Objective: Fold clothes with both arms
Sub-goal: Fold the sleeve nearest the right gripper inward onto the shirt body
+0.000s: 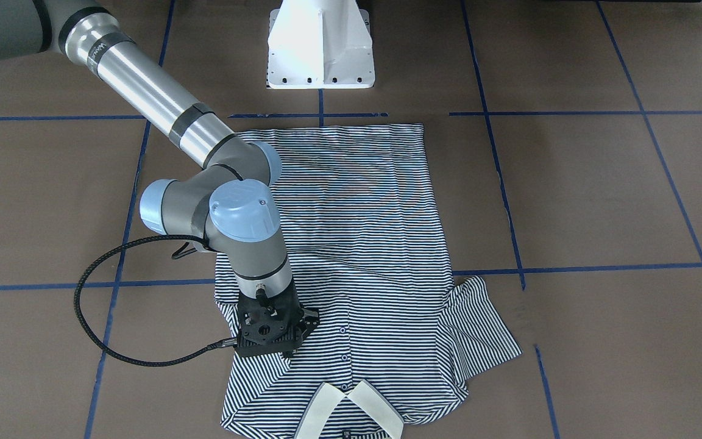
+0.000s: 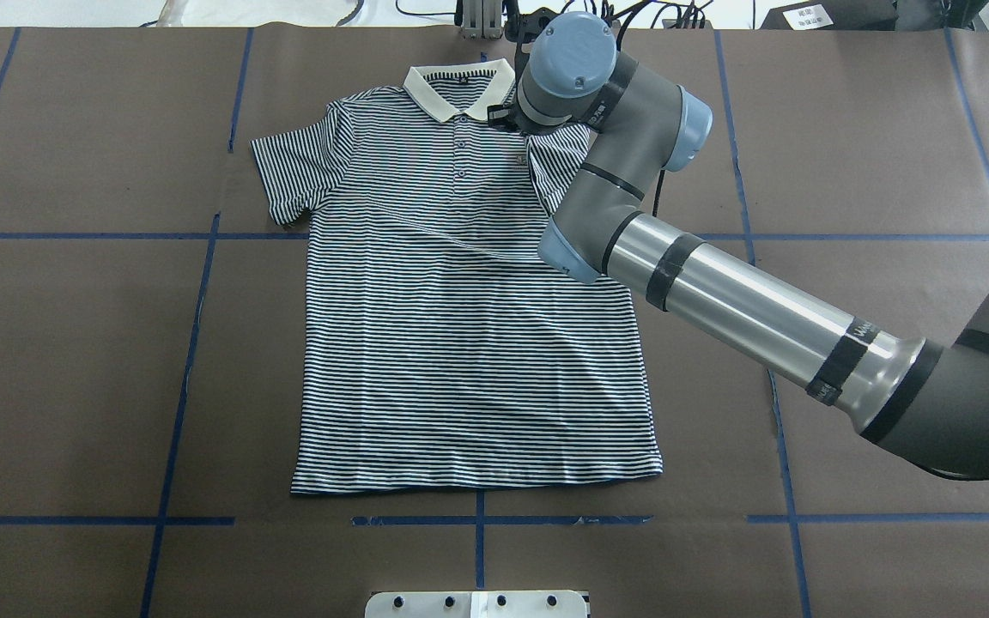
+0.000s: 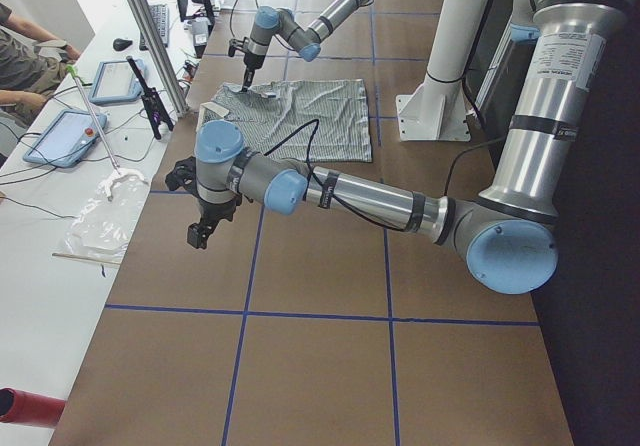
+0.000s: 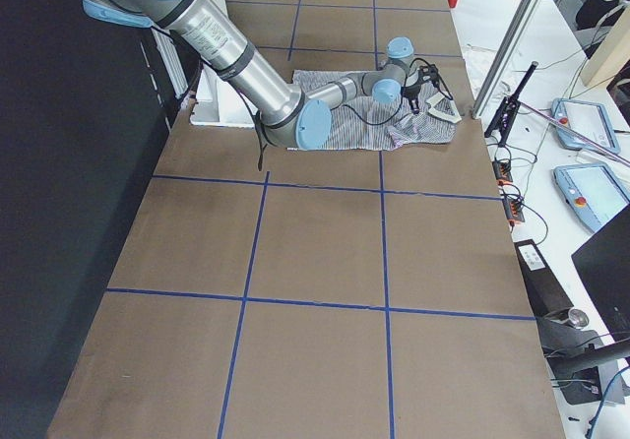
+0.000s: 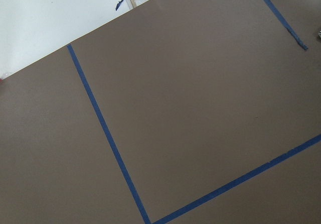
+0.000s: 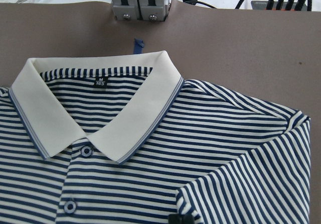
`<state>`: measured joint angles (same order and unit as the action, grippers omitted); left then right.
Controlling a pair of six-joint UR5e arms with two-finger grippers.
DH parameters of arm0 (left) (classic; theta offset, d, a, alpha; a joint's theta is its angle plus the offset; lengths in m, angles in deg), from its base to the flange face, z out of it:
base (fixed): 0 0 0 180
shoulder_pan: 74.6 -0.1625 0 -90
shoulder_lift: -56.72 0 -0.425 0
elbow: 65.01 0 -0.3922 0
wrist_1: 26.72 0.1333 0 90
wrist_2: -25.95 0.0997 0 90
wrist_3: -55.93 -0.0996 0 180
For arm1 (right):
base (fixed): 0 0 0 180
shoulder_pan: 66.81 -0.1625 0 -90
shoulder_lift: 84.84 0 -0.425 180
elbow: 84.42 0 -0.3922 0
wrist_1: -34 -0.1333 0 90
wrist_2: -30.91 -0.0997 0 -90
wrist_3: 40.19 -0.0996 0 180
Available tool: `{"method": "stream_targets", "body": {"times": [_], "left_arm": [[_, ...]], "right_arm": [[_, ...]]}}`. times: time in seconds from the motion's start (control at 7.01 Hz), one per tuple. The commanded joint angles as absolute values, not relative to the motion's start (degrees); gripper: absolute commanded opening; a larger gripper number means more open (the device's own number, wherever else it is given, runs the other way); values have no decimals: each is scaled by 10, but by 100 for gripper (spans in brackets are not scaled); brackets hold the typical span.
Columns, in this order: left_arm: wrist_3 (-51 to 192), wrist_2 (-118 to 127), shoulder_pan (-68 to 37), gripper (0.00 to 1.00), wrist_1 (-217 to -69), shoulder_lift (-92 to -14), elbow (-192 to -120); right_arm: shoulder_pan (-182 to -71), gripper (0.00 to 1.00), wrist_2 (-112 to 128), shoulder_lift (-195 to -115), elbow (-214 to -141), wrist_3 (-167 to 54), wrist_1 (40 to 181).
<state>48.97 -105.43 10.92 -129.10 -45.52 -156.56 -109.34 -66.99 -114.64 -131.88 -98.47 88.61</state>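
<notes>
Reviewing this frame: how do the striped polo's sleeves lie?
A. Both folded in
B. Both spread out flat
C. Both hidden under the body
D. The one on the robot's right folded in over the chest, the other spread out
D: in the overhead view the right-side sleeve is doubled in over the chest of the polo shirt, while the left-side sleeve lies spread out flat.

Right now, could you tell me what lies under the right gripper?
The right gripper sits over the polo shirt, where a sleeve lies folded onto the chest. The wrist hides its fingertips and the fabric directly beneath them.
</notes>
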Motion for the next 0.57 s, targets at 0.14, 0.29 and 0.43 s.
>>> {"method": "stream_targets", "body": {"times": [0.14, 0.29, 0.43], "left_arm": [[491, -1055, 108, 100, -1291, -461, -1567], [493, -1054, 99, 100, -1301, -464, -1567], [560, -1053, 71, 100, -1320, -472, -1567]], "right_arm": [[-1091, 100, -663, -1131, -1303, -983, 883], [-1090, 100, -668, -1135, -1313, -983, 883], [-1093, 100, -693, -1138, -1327, -986, 885]]}}
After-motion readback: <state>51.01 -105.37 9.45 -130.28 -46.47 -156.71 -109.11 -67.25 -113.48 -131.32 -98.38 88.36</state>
